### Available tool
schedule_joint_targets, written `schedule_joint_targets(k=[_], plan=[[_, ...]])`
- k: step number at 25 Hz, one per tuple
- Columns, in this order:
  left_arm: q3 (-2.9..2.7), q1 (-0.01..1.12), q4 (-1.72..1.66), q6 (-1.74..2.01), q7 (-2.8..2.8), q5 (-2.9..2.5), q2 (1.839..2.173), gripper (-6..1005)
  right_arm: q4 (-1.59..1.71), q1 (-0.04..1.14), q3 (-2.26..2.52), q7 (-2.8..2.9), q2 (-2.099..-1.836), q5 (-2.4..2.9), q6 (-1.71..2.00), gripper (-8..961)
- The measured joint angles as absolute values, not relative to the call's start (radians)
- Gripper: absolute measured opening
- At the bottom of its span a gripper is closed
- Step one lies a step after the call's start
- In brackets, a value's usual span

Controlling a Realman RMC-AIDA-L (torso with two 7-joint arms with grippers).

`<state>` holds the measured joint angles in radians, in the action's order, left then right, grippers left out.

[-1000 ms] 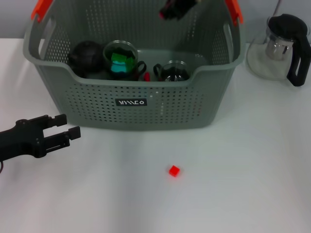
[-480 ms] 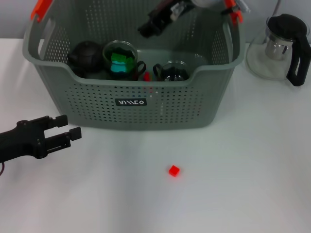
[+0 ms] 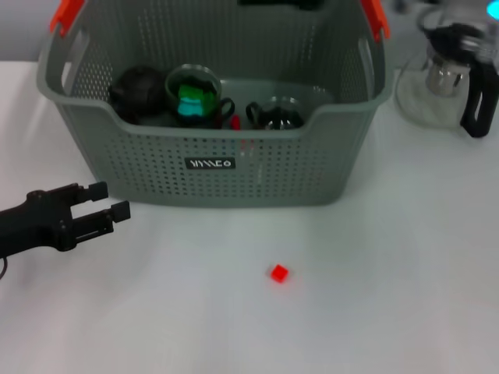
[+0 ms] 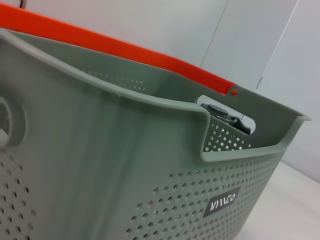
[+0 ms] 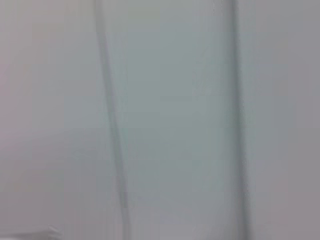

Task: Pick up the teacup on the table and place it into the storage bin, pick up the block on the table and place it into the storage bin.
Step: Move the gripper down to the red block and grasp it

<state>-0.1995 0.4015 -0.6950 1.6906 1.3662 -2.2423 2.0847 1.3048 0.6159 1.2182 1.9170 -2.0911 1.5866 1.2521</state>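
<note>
The storage bin [image 3: 218, 160] is grey-green, its walls dotted with rows of small holes, with orange handle ends and a black label [image 3: 210, 164] lettered in white. Inside it, a dark teacup [image 3: 195, 97] shows a green patch. At 6 o'clock from the bin, the block [image 3: 279, 273] is bright red on the white worktop [image 3: 390, 296]. The left tool [image 3: 109, 210] is black. At 3 o'clock, a clear glass pot [image 3: 448, 78] has a black lid and handle.

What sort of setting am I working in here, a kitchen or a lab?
Probably a lab or test bench: a bare white table, blank pale walls, and staged props, namely a storage bin and a small red block.
</note>
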Motion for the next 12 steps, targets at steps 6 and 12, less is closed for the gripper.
schedule_joint_targets(k=[6, 12], plan=[[-0.199, 0.408, -0.697, 1.688, 1.367, -2.241, 2.084, 659, 1.315, 0.494, 1.125, 1.831, -2.081, 1.536, 1.623, 906], [-0.199, 0.408, -0.699, 1.69, 1.367, -2.241, 2.083, 659, 1.426, 0.52, 1.05, 2.009, -2.046, 1.723, 1.899, 944]])
